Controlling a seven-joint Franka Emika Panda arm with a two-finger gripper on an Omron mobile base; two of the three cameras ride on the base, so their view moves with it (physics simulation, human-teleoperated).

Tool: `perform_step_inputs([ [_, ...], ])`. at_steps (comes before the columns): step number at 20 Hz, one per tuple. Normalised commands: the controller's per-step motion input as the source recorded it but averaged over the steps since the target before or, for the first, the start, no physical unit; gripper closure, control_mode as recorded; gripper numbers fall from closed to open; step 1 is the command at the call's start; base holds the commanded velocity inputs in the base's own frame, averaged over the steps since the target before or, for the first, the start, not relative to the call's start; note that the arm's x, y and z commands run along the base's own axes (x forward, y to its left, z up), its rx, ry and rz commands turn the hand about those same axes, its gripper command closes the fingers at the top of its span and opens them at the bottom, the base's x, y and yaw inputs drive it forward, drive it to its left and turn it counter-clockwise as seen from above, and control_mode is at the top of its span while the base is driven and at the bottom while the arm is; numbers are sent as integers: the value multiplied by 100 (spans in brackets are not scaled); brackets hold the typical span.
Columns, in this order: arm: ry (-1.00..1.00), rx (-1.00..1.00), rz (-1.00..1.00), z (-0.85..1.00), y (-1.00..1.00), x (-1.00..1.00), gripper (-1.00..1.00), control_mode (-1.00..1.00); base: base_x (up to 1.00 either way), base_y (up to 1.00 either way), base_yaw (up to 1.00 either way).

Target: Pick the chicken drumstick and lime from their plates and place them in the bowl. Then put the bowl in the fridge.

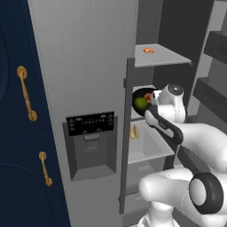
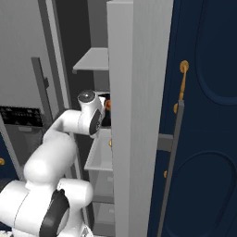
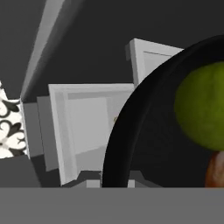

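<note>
The fridge (image 1: 84,66) stands open, its grey shelves (image 1: 160,56) showing. My gripper (image 1: 150,106) reaches into it at middle-shelf height and is shut on the rim of the glossy black bowl (image 1: 138,94). The bowl holds the green lime (image 1: 141,103) and the orange-brown chicken drumstick (image 1: 148,96). In the hand view the bowl's rim (image 3: 127,131) curves close by, with the lime (image 3: 203,105) and a bit of the drumstick (image 3: 215,173) inside. From the right, the bowl (image 2: 106,119) peeks past the door edge. The plates are out of view.
A small orange item (image 1: 149,50) lies on the upper shelf and a yellowish item (image 1: 134,132) in the bin below the bowl. The dispenser door (image 1: 91,142) stands to the left, a second open door (image 2: 139,115) to the right. Navy cabinets (image 1: 17,133) with gold handles flank the fridge.
</note>
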Motion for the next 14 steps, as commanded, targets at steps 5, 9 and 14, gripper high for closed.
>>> perform_step_inputs([
  [5,5,7,-1,-15,-12,50,100,-100,0,0,0],
  [9,0,2,0,-15,-1,51,100,-100,0,0,0],
  [14,0,0,0,-20,0,49,100,-100,0,0,0],
])
